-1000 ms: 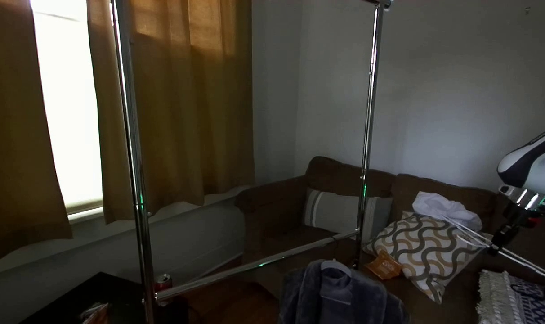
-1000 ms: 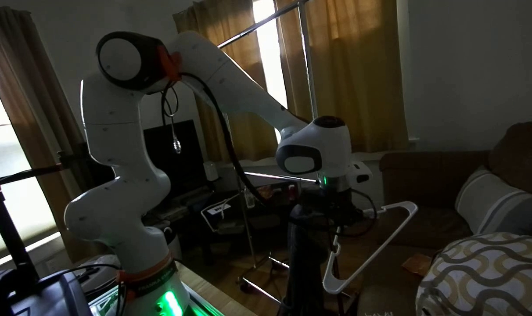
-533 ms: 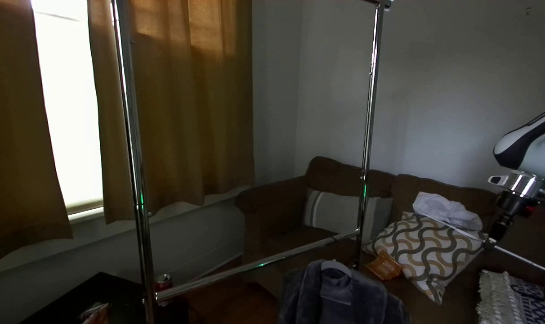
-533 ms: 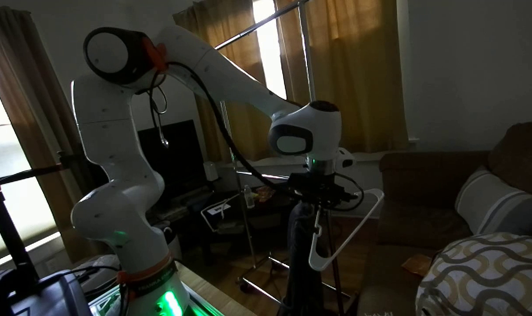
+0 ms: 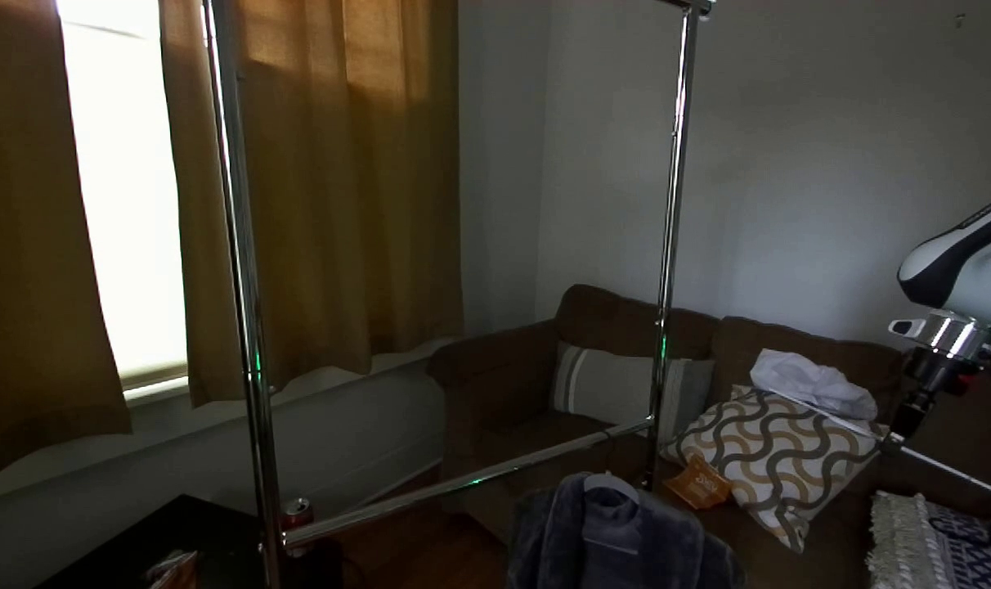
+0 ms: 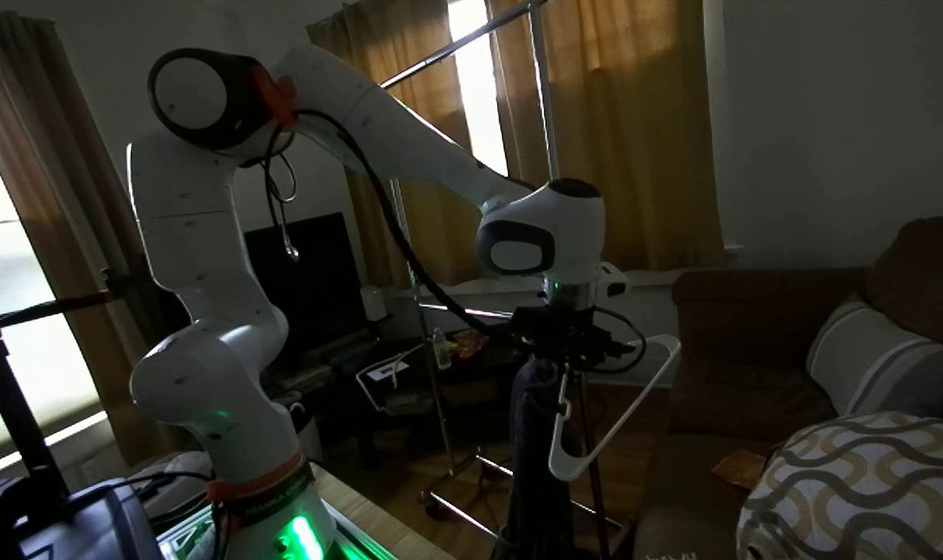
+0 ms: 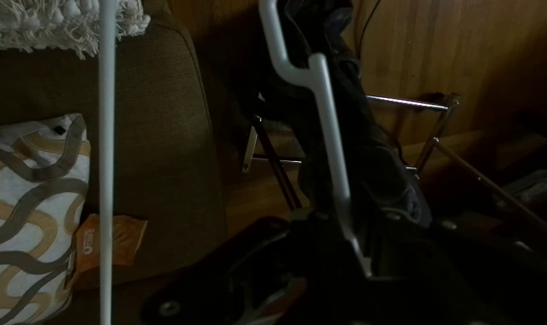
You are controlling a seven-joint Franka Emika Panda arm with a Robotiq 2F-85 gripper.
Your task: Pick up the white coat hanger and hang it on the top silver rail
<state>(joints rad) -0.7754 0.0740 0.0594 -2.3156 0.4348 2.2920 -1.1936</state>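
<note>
Hand (image 7: 352,230): fingers drawn together, pinching one sloping arm of the white coat hanger (image 7: 330,124).
White coat hanger: held in the air, tilted, lower than the top silver rail (image 6: 440,55) and well apart from it; not yet hung.
Hanger's make: by its look light, stiff, smooth plastic; I'd expect it to pivot in the grip before it bends, and a hard knock could crack it.
Hanger's best hold: near the base of the hook, leaving the curve free. The hook does not show clearly; check which way it faces.
Hanger's edges: the long lower bar and outer corners reach well beyond the fingers, so they would likely catch first.
Dark garment (image 7: 368,158): behind the held arm in the wrist view; touching or apart, I cannot tell.
Brown sofa (image 6: 759,311): the hanger's upper corner points its way in an exterior view; turn wide of it.
Way in: lift high, well above the lower silver crossbar (image 5: 471,479), and bring the hook over the rail inside the tall silver post (image 6: 545,101).
</note>
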